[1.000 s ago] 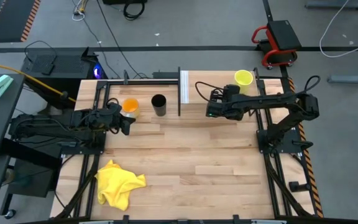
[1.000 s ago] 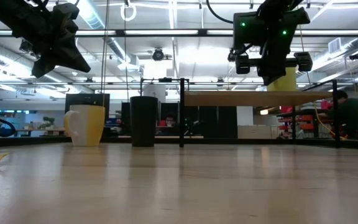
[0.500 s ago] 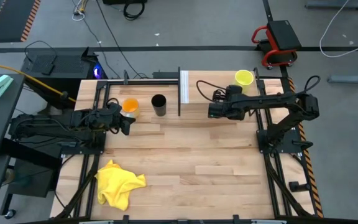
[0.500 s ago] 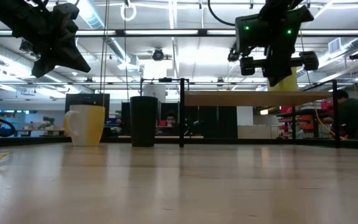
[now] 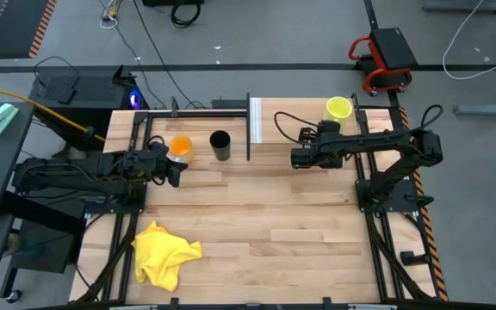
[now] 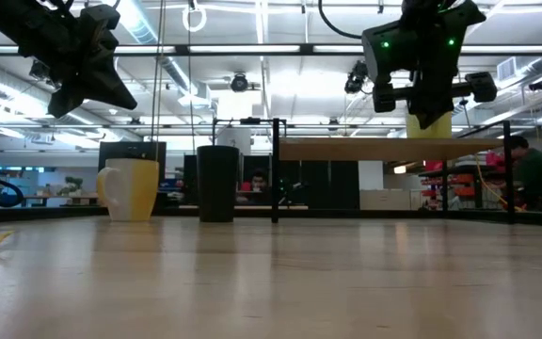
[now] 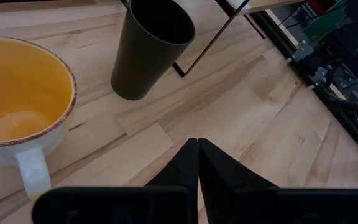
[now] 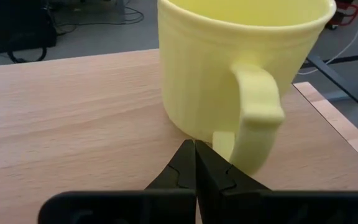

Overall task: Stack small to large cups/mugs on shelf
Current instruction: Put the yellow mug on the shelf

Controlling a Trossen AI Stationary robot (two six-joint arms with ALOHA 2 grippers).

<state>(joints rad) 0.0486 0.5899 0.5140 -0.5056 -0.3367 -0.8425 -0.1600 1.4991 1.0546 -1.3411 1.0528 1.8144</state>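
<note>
Nearest the front edge of the table (image 5: 257,250), well apart from the shelf (image 5: 304,120), you see a crumpled yellow cloth (image 5: 165,251) lying flat.

Farther back, to the left of the shelf, the left gripper (image 5: 172,170) hangs above the planks with its fingers (image 7: 197,163) pressed together and holding nothing. Just beyond it the orange cup (image 5: 180,148) stands upright, mouth up, its pale handle turned toward that gripper in the left wrist view. The black cup (image 5: 220,145) stands between the orange cup and the shelf's white end panel (image 5: 254,120), long axis vertical, wider at the rim than at the base.

Over the shelf, the right gripper (image 5: 298,158) hovers with its fingers (image 8: 194,163) closed tip to tip, empty. You find the yellow-green mug (image 5: 337,109) upright on the shelf's far right corner, mouth up. In the right wrist view its handle (image 8: 257,115) points toward the right gripper, just beyond the fingertips; you cannot tell whether they touch.
</note>
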